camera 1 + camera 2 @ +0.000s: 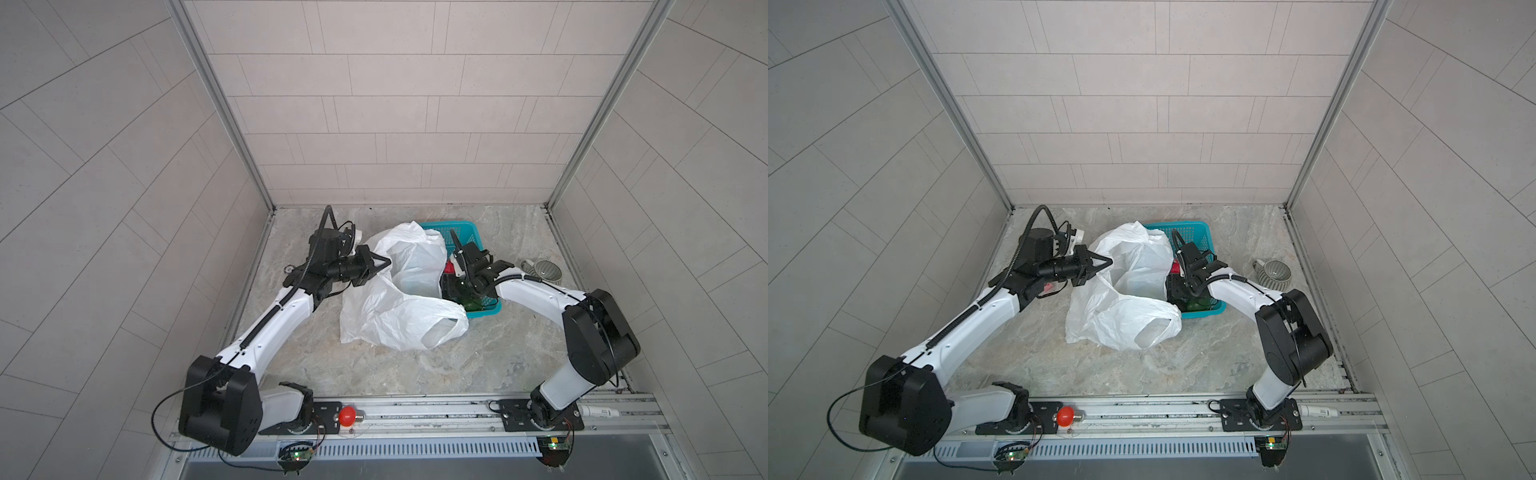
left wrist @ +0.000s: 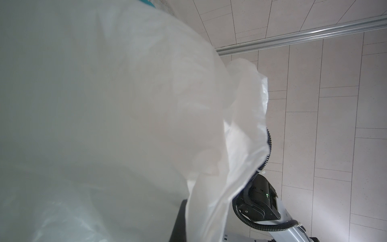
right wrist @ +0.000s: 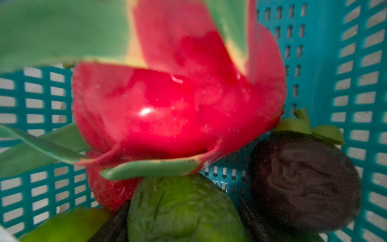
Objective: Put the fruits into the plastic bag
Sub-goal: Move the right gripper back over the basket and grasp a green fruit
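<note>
marble tabletop (image 1: 374, 374) bearing white plastic bag (image 1: 395, 324) against teal basket (image 1: 486, 313). left gripper (image 1: 387, 262) clenching bag rim. basket holding dragon fruit (image 3: 178, 104), green fruit (image 3: 184, 209), dark wrinkled fruit (image 3: 303, 184). right gripper (image 1: 452, 289) hanging inside basket above them; grip unreadable.

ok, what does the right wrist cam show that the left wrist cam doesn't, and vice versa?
Right wrist only: the dragon fruit close up, with a wrinkled green fruit and a dark purple fruit beside it, all inside the basket. Left wrist only: the plastic bag draped across most of the frame, the tiled wall, and part of the right arm. Both: the teal basket, though the left wrist view catches only a sliver at the frame edge.
</note>
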### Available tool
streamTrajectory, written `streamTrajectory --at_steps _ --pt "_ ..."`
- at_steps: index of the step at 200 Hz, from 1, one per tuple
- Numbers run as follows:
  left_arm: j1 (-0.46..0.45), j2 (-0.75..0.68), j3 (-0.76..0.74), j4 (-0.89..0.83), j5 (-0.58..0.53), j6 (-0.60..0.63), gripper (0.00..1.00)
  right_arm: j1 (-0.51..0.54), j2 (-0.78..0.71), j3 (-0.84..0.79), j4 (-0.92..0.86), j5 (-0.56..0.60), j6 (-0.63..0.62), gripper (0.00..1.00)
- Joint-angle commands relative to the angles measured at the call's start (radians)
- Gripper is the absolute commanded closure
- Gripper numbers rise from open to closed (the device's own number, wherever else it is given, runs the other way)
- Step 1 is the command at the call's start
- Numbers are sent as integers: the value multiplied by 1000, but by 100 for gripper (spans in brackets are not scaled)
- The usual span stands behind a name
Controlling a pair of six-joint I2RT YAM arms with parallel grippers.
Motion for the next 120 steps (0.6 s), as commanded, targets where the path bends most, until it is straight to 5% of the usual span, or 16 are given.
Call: streamTrajectory --at_steps 1,58,120 --pt "7 -26 29 1 -2 20 100 2 -10 5 -25 41 -7 39" --pt "7 -19 24 -6 -2 28 100 -32 -143 -4 -68 57 -29 67" --pt "7 -18 25 -16 -4 42 100 -46 -331 33 -139 56 -113 67"
